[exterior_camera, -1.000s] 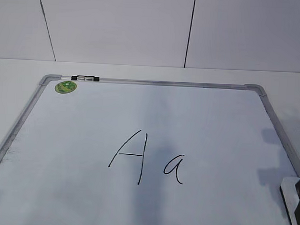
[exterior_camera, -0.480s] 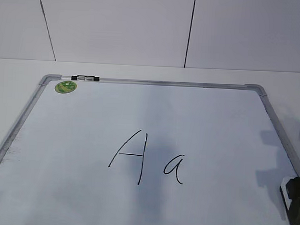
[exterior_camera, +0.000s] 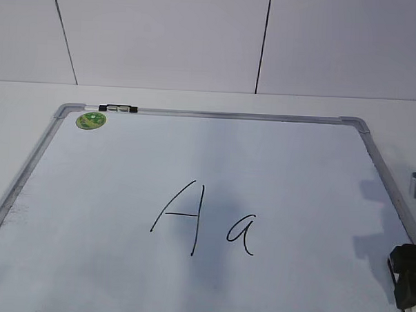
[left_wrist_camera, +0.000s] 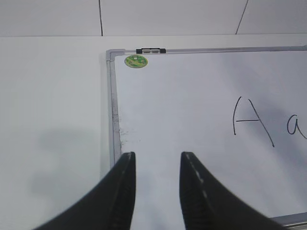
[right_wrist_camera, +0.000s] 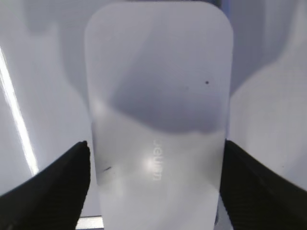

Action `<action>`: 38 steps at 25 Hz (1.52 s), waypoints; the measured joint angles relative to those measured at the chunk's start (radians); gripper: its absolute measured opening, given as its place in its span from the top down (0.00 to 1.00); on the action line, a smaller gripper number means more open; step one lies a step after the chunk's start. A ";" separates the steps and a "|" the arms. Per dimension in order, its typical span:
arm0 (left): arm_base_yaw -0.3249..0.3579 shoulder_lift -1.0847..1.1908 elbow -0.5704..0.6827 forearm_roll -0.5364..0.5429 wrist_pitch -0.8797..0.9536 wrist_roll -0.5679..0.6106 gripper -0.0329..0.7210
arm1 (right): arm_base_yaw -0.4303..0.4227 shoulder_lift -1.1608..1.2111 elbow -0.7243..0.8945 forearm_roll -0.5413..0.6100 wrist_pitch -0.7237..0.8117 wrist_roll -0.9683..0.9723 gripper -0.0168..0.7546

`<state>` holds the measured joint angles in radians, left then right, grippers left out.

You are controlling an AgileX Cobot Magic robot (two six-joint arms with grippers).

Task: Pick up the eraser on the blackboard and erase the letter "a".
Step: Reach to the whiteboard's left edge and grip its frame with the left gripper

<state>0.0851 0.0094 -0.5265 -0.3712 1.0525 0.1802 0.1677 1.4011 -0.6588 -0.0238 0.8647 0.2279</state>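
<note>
Eraser (right_wrist_camera: pixel 158 120), a smooth white rounded plastic block with faint grey print, is lying on the blackboard (exterior_camera: pixel 125 166) at its near right corner, between the right gripper (right_wrist_camera: pixel 156 177) fingers, which are sitting close at both its sides; whether they are touching it, cannot tell. Board is lying flat on a white table (exterior_camera: pixel 17 99), glossy white with grey metal frame, round green sticker (exterior_camera: pixel 91 120), marker (exterior_camera: pixel 117 108) on top edge. Letter "a" (exterior_camera: pixel 240 233) is sitting right of capital "A" (exterior_camera: pixel 180 217). White paneled wall (exterior_camera: pixel 165 37) behind. Left gripper (left_wrist_camera: pixel 157 179) is hovering with fingers spread, holding nothing.
</note>
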 joint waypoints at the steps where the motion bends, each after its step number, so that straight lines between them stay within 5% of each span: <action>1: 0.000 0.000 0.000 -0.002 0.000 0.000 0.64 | 0.000 0.001 0.000 -0.002 -0.004 0.002 0.17; 19: 0.000 0.000 0.000 -0.007 0.000 0.000 0.64 | 0.000 0.054 0.000 -0.030 -0.032 0.004 0.28; 38: 0.000 0.000 0.000 -0.035 -0.043 0.000 0.64 | 0.000 0.054 0.000 -0.033 -0.033 0.006 0.29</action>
<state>0.0851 0.0094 -0.5265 -0.4058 1.0093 0.1802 0.1677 1.4547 -0.6588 -0.0564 0.8316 0.2335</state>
